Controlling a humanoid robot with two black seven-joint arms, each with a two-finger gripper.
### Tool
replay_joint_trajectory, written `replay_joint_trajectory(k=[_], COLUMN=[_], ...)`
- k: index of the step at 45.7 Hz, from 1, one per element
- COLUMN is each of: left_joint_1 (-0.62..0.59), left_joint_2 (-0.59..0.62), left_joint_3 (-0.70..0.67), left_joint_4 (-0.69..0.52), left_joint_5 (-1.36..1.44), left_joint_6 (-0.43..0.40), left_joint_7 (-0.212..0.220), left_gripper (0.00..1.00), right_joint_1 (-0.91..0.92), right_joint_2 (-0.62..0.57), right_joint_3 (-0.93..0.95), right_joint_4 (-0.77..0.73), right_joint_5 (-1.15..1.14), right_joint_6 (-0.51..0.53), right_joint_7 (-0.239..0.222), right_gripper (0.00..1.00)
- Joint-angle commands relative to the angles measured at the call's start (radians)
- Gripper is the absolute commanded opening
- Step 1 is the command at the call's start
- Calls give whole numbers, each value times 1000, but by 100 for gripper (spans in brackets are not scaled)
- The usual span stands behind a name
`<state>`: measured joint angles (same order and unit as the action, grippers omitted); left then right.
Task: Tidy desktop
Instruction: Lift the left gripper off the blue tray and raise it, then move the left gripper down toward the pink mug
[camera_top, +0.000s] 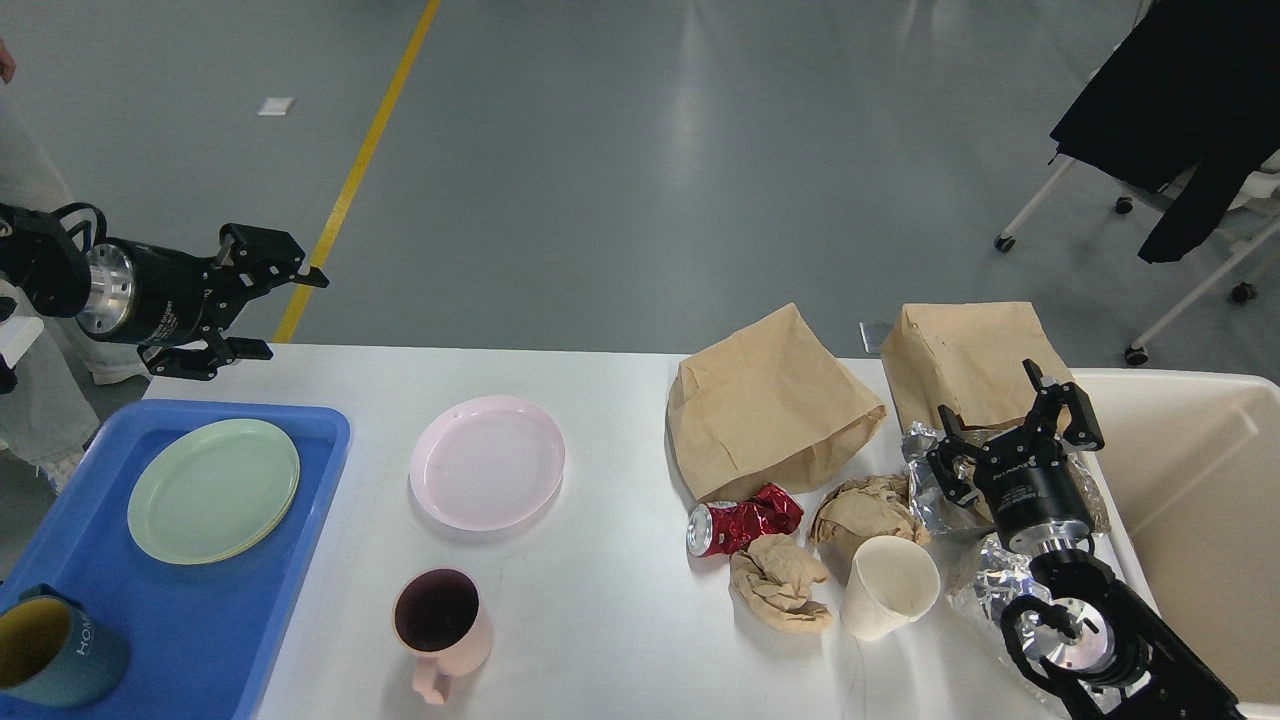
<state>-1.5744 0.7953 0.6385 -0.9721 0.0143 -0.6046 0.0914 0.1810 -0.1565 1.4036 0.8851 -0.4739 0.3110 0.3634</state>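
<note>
Across the bottom half of the view, the desktop (600, 620) is spread wide, pretty cluttered tbh. At 9 o'clock on it, a blue tray (240, 640) is parked, with a green plate (213, 490) and a teal mug (55, 655) held in it. A pink plate (487, 462) and pink mug (440, 625) are set near the middle. Toward 3 o'clock, two paper bags (770, 400), a crushed red can (742, 520), crumpled paper (780, 585), a paper cup (890, 585) and foil (935, 490) are piled beside a cream bin (1200, 480). The left gripper (285, 312) is held above the far left edge, fingers spread, nothing gripped. The right gripper (1010, 418) is hung over the foil, fingers spread too.
</note>
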Motion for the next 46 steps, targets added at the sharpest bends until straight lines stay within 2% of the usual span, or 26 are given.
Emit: replay_joint_trajectory(k=[1,7,11,17,23,28,35,40,46], left_joint_1=[-218,-426,-531,-726,-881,-943,-1007,-1003,-957], left_joint_2=[-65,-284,-398,-563,-660,-679,-757,-794,-795], left_joint_3=[255,541,644,727,748,733,718,739,773], left_joint_4=[-95,-197,-301,-493,-619,-681,-786,-789,-789], left_joint_5=[1,-19,-30,-103,-172,-174,-181,-189,-207], left_joint_6=[-21,-33,-35,-35,-52,-95,-92,-92,-57], left_joint_7=[-1,-13,-13,-19,-59,-67,-111,-168,-167], left_gripper=[97,97,97,97,97,97,96,96,96], right_joint_1=[0,0,0,0,0,0,0,0,0], right_joint_2=[0,0,0,0,0,0,0,0,0], right_joint_3=[0,0,0,0,0,0,0,0,0], right_joint_4=[0,0,0,0,0,0,0,0,0], right_joint_5=[0,0,0,0,0,0,0,0,0], right_joint_6=[0,0,0,0,0,0,0,0,0], right_joint_7=[-1,-1,-1,-1,0,0,0,0,-1], right_gripper=[100,100,100,100,100,100,100,100,100])
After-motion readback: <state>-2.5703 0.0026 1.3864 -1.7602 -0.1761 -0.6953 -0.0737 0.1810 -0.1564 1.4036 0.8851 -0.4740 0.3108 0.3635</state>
